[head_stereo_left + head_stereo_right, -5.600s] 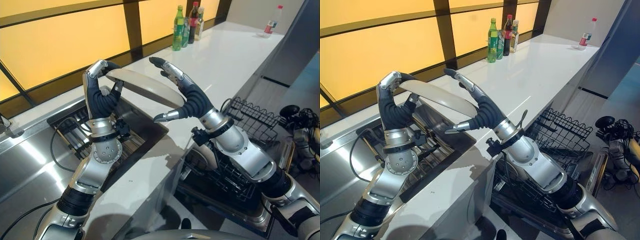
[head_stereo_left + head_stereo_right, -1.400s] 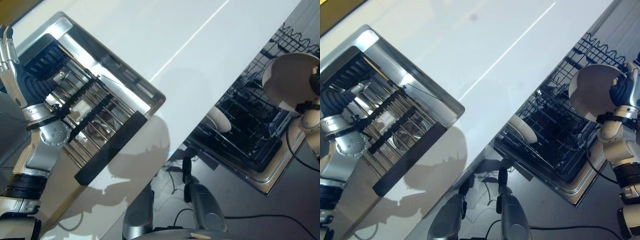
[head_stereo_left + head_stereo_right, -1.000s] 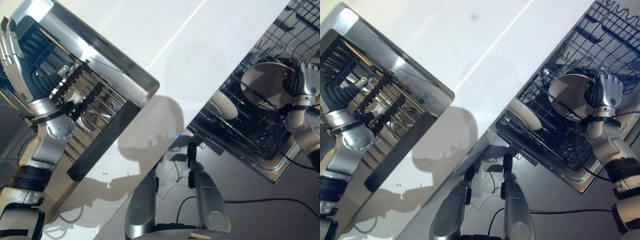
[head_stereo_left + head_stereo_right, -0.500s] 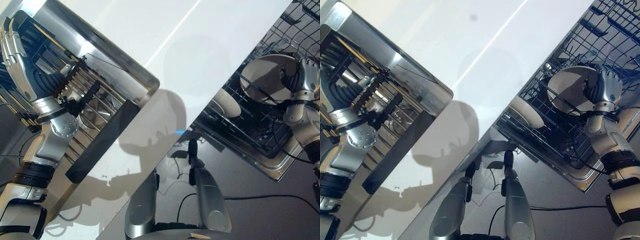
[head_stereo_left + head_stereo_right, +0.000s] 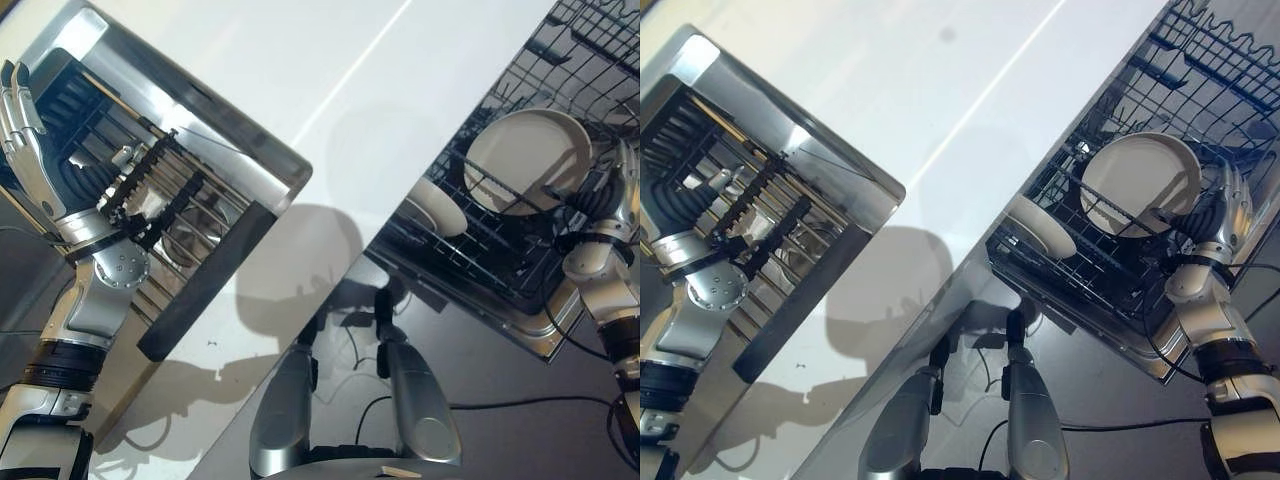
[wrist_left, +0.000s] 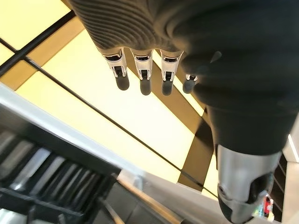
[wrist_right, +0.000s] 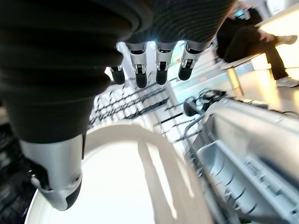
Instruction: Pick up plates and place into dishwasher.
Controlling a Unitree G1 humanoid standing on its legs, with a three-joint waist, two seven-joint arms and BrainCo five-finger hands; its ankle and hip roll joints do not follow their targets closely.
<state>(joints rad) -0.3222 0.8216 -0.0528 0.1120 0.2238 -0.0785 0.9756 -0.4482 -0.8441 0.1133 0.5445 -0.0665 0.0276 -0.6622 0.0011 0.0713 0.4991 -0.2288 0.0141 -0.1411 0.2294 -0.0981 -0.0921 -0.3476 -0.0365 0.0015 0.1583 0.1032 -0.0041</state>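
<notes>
A large cream plate (image 5: 525, 160) leans among the wires of the black dishwasher rack (image 5: 600, 40), right of the counter. My right hand (image 5: 612, 195) is just beside the plate's right edge, open, with its fingers (image 7: 161, 70) straight and off the plate (image 7: 126, 182). A second, smaller white plate (image 5: 437, 205) stands on edge in the rack's near left corner. My left hand (image 5: 25, 120) is raised above the sink at the far left, open, its fingers (image 6: 145, 79) straight and holding nothing.
A white countertop (image 5: 330, 90) runs between the steel sink (image 5: 235, 135) and the rack. A black drying rack (image 5: 150, 190) with dishes beneath it lies in the sink, and a dark strip (image 5: 205, 280) borders its near side. Grey floor lies below the pulled-out rack.
My right hand has let go of the large plate and drawn back to its right; the plate now rests in the rack. The left hand stays raised over the sink. The camera tilted far down.
</notes>
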